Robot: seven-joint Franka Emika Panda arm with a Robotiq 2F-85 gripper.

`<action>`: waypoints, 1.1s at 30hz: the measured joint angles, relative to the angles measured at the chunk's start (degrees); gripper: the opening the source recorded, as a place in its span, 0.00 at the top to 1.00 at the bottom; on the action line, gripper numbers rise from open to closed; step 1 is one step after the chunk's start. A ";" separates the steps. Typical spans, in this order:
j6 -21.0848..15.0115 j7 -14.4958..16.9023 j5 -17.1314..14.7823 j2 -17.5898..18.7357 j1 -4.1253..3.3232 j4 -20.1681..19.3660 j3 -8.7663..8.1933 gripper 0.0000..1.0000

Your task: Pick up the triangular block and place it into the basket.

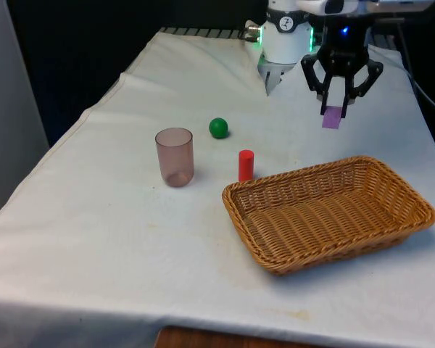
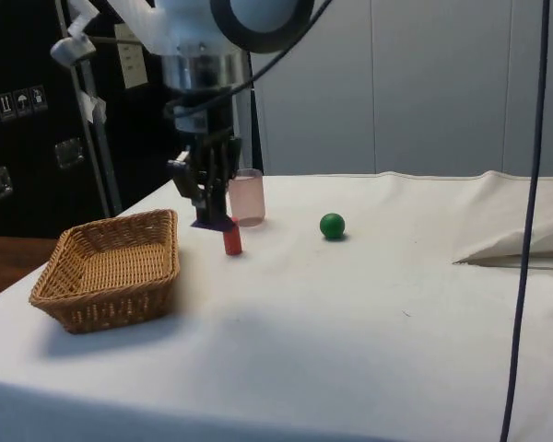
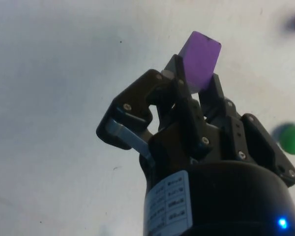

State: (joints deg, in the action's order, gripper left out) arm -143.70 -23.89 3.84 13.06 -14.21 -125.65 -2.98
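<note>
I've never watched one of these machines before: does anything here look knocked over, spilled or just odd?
Nothing is toppled or spilled. The pinkish translucent plastic cup and short red cylinder stand upright, the green ball rests on the white cloth, and the woven wicker basket sits flat. The one slight oddity: the purple block hangs tilted in the black gripper.
</note>
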 measured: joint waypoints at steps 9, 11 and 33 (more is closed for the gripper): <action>2.58 0.00 0.00 2.29 0.11 5.56 0.00 0.67; 3.21 0.00 0.00 2.92 0.17 6.93 0.00 0.67; 4.64 0.40 0.00 14.32 0.46 22.40 -0.80 0.67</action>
State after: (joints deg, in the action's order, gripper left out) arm -139.06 -23.49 3.84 27.39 -13.75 -103.25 -3.78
